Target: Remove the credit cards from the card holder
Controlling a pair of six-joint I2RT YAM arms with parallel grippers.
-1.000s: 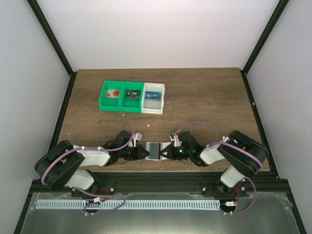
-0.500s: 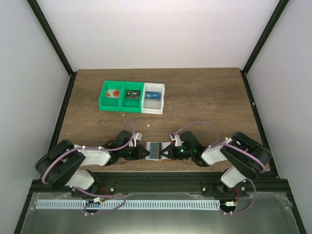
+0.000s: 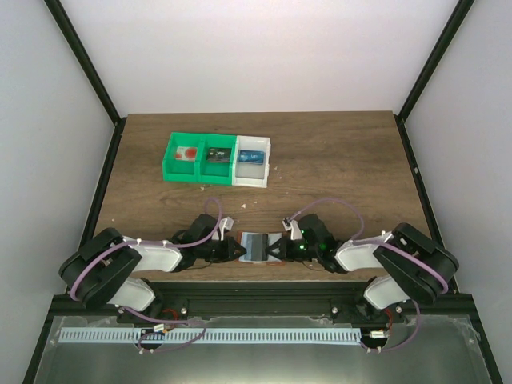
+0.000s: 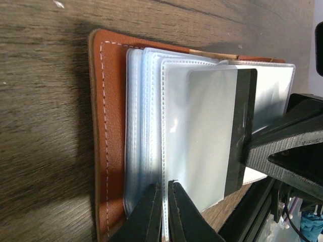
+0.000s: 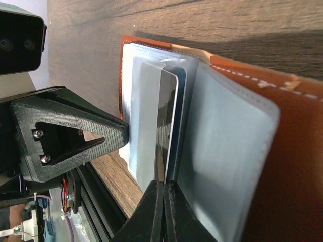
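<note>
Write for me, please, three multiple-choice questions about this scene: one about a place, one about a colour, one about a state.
1. Where is the holder?
A. in a bin
B. on the table, between the left gripper and the right gripper
C. at the table's far edge

2. What colour is the holder's outside?
A. orange-brown
B. black
C. green

3. In what state is the holder?
A. folded shut
B. lying open
C. standing on its edge

Answers:
1 B, as the top view shows it between the two grippers at the near edge.
2 A, as both wrist views show an orange-brown stitched cover.
3 B, as its clear sleeves and a card lie in plain sight.
</note>
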